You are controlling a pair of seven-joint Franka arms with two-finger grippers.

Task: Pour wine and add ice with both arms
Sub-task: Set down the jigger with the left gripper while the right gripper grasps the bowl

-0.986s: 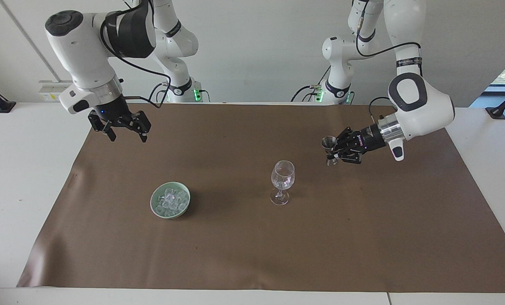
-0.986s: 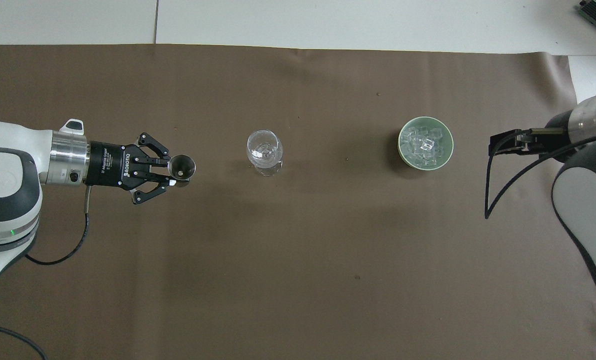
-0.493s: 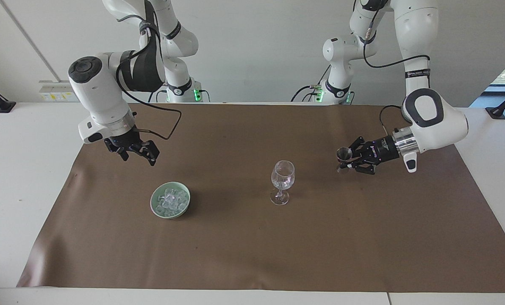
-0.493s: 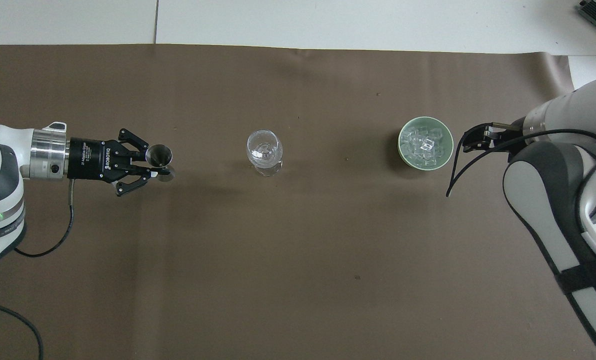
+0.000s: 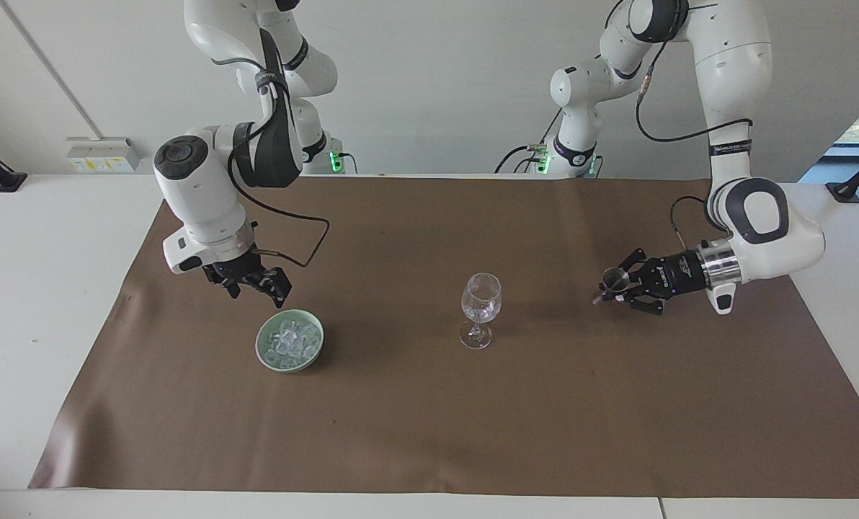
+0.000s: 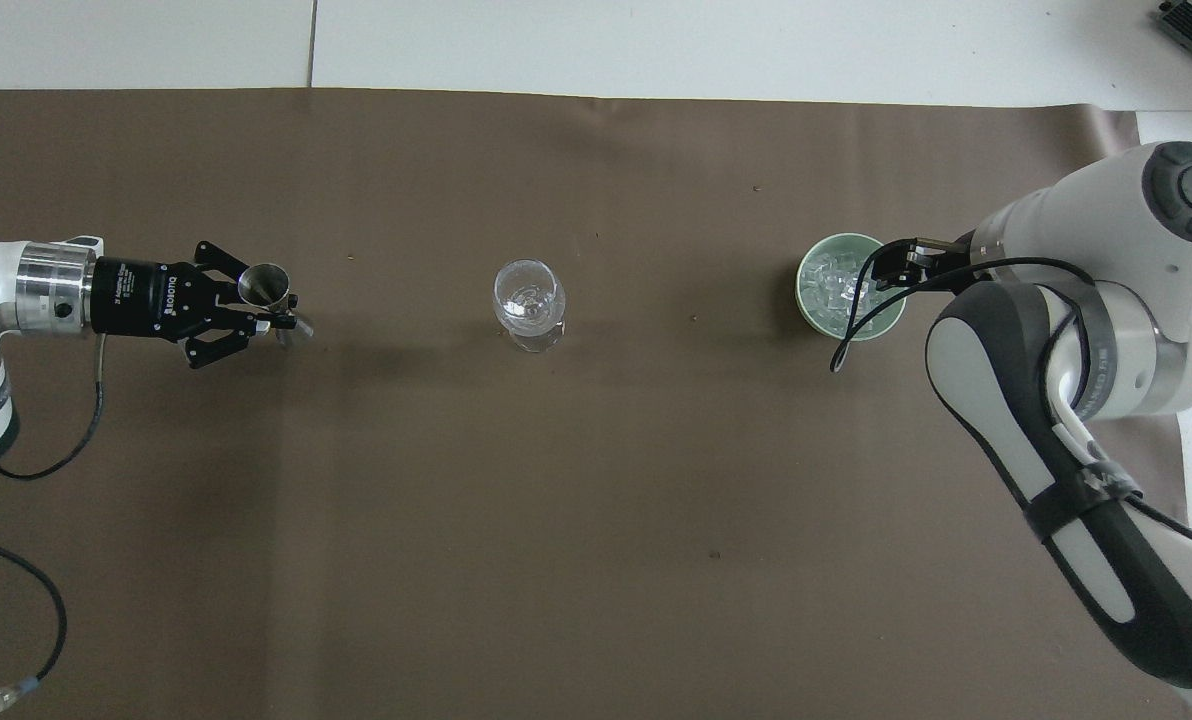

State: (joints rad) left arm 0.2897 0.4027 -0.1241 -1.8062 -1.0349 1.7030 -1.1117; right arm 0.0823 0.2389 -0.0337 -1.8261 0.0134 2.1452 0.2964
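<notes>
Both tools: left tool (image 5: 615, 286) grips jigger (image 5: 612, 280); right tool (image 5: 258, 285) over ice (image 5: 290, 341).

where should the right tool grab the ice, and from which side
From straight above. The ice lies loose in the open-topped green bowl, whose wall blocks any sideways approach. Probably best to pinch a single cube on top of the pile across two flat faces. The right tool hangs just over the bowl's right rim.

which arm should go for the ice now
Right, likely. Its end effector hangs open just above the bowl of ice. The left end effector is shut on a jigger toward the left arm's end of the table.
</notes>
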